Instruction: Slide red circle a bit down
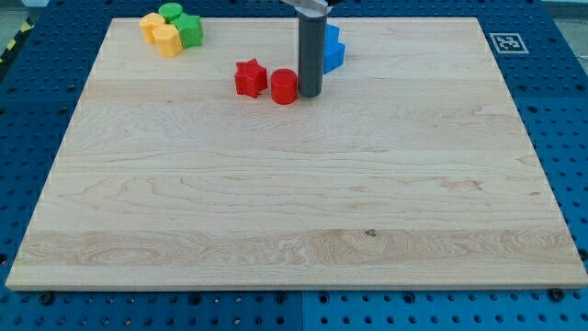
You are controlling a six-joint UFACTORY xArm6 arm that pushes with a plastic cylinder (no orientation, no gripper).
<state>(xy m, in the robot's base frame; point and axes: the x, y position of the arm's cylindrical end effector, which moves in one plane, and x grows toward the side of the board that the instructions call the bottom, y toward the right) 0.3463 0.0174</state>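
The red circle (284, 86) lies on the wooden board near the view's top, a little left of centre. My tip (310, 95) stands right beside it, at its right edge, touching or nearly touching. A red star (249, 77) sits just left of the red circle, close but apart. A blue block (332, 50) sits behind the rod, to the upper right, partly hidden by it.
A cluster of yellow (162, 35) and green (183, 25) blocks lies at the board's top left corner. A black-and-white marker tag (507, 42) sits off the board's top right corner. The board (294, 211) rests on a blue perforated table.
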